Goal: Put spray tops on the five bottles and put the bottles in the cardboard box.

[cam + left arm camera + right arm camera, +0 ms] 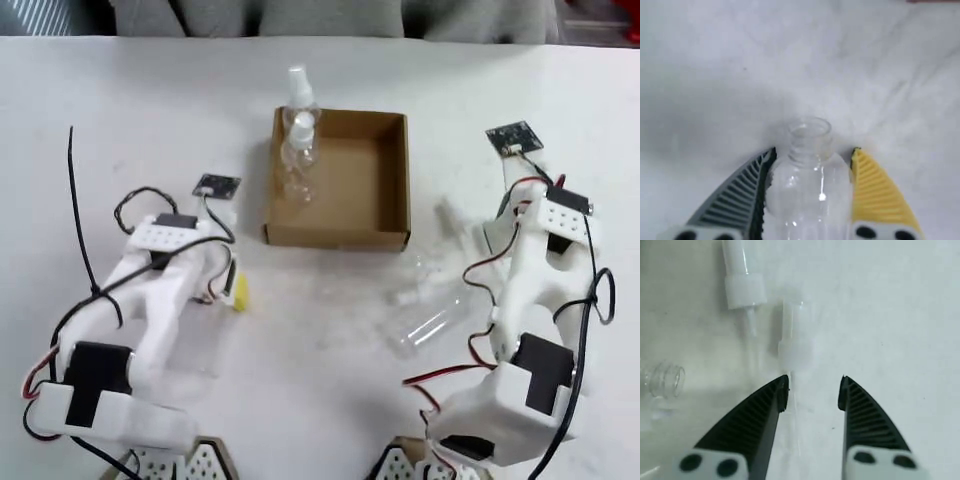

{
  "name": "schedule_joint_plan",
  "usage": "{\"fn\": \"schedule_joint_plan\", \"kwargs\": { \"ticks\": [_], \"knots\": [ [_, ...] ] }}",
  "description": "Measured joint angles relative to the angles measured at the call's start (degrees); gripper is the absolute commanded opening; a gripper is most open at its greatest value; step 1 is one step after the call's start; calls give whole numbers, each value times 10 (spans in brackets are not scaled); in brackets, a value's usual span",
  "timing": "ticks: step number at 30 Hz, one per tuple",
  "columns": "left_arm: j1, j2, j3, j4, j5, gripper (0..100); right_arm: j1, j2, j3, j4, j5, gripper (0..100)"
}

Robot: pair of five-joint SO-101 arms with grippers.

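While the left gripper [813, 151] is clamped on an uncapped bottle [810, 195], whose neck points away from it, the cardboard box [338, 237] in the middle has two capped bottles [299, 150] at its left side. On the right, the right gripper [812, 385] has its fingers apart. A spray top [795, 347] lies just ahead, its long axis in line with them, so this arm is probably the nearer one.
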Motion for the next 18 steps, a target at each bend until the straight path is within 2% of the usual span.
{"fn": "schedule_joint_plan", "kwargs": {
  "ticks": [9, 18],
  "knots": [
    [0, 0, 0, 0, 0, 37, -17, 15, 33, -54, 0, 145],
    [0, 0, 0, 0, 0, 36, -16, 148, -32, -54, -1, 145]
  ]
}}
